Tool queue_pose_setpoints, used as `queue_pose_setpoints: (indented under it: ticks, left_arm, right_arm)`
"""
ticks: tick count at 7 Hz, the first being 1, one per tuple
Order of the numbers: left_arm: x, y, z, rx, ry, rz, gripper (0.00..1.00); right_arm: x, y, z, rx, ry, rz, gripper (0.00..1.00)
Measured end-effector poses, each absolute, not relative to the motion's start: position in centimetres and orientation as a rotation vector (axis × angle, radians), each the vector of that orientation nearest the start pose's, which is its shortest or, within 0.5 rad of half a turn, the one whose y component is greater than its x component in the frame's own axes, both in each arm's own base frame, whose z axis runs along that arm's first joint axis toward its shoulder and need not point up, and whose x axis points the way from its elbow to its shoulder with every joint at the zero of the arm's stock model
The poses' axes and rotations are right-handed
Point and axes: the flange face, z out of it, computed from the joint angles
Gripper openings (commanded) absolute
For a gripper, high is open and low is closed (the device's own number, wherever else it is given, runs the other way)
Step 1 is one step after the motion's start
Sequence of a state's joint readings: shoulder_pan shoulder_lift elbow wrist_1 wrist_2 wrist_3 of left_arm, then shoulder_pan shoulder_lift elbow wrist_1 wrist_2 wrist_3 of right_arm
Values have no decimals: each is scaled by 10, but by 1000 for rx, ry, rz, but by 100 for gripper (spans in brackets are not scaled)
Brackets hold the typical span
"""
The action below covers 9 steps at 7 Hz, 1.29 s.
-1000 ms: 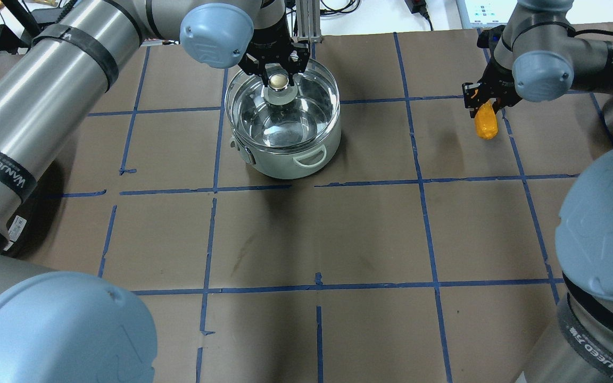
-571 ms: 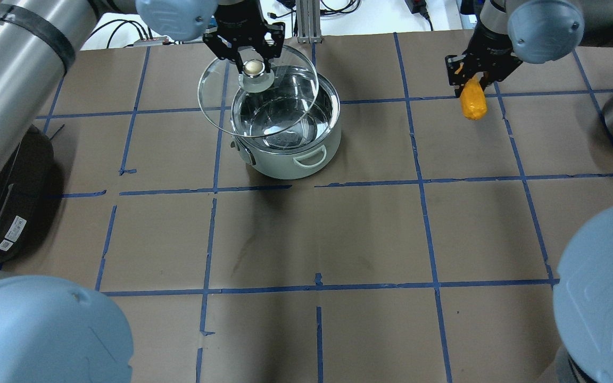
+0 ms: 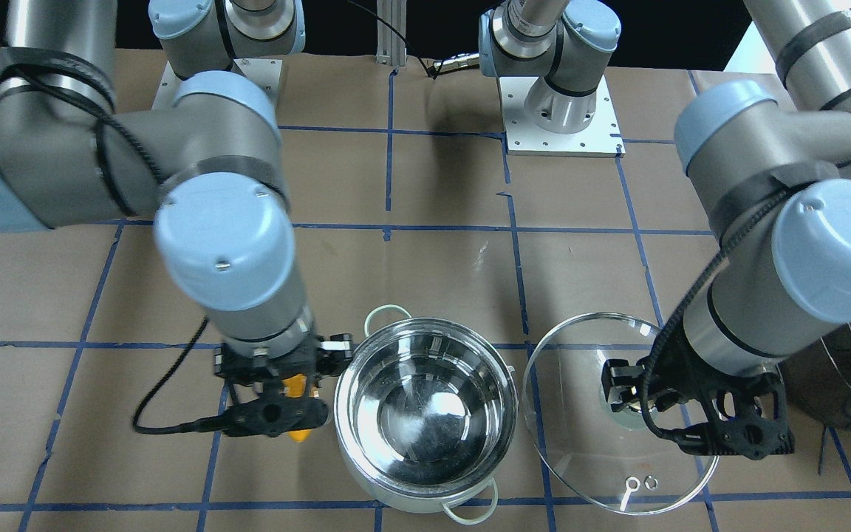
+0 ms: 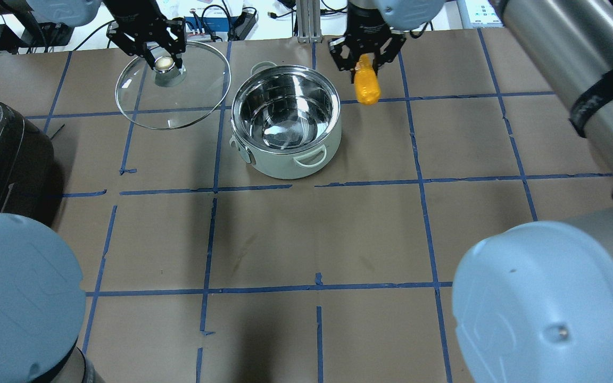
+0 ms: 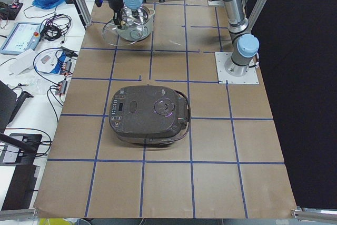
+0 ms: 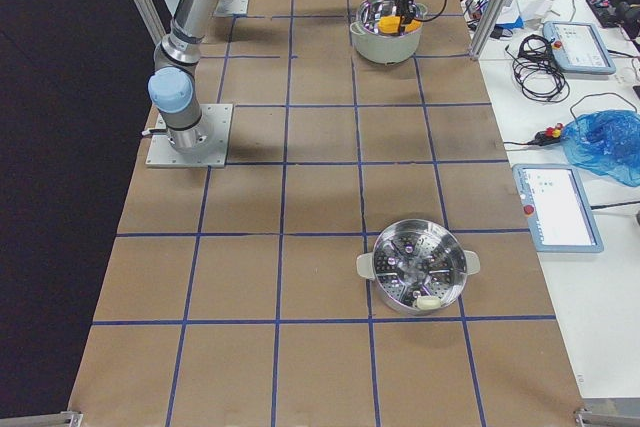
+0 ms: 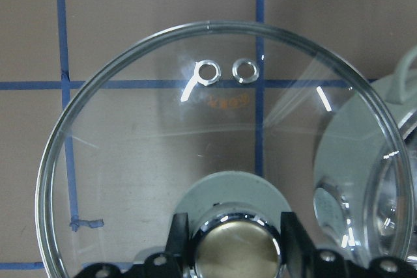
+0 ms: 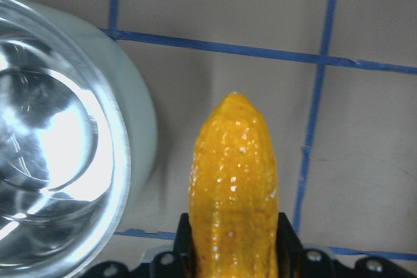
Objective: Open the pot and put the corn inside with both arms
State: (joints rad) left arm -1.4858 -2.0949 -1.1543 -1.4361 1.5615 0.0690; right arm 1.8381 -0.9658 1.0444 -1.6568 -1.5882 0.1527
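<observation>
The pot is seen standing open on the bench, toward its far edge, with its shiny inside bare and a pale loop handle turned toward the robot. The glass lid is held off the pot, on the robot's left side of it. The left end effector is clamped on the lid's knob, with one finger pressed against each side, as shown in the left wrist view. Two small ringed holes are visible in the glass near the lid's far edge. The lid's rim is seen close beside the pot's rim, and in the wrist view part of the pot is seen through the glass. Whether the lid's edge touches the bench cannot be told.

The corn is gripped at its thick end by the right end effector, whose fingers are closed against its sides. Its tapered tip is pointed away from the wrist, down toward the bench. It is held just beside the pot, on the robot's right side, outside the rim and not over the opening.

A dark rice cooker is seen on the bench well to the robot's left. A steel steamer basket is seen well to the robot's right. The brown bench surface is marked into squares by blue tape.
</observation>
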Motion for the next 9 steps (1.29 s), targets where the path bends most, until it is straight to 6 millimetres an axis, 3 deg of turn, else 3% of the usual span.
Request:
queue_pose_setpoints:
  ticks: [1,2,3,4,5,7,8,9]
  left_arm:
    - [-59,-720,366,-42,3150,-13,2]
    - [-53,-721,340,-50,3151,31,2]
    - [-50,-722,311,-54,3151,68,2]
    - [-47,-721,283,-57,3151,60,2]
    - [-44,-719,258,-65,3149,25,2]
    - [-38,-714,238,-78,3141,-27,2]
    - [-37,-714,237,-80,3138,-34,11]
    - [-37,-714,235,-81,3136,-35,99]
  right_arm:
    - [370,-663,368,-158,3136,-66,6]
    - [401,-661,349,-135,3116,-112,8]
    - [417,-662,329,-129,3106,-129,8]
    - [424,-665,309,-134,3105,-127,18]
    - [426,-666,293,-140,3109,-114,30]
    - [425,-663,267,-159,3103,-127,78]
    - [425,-661,258,-170,3102,-129,100]
    - [423,-660,257,-176,3099,-135,100]
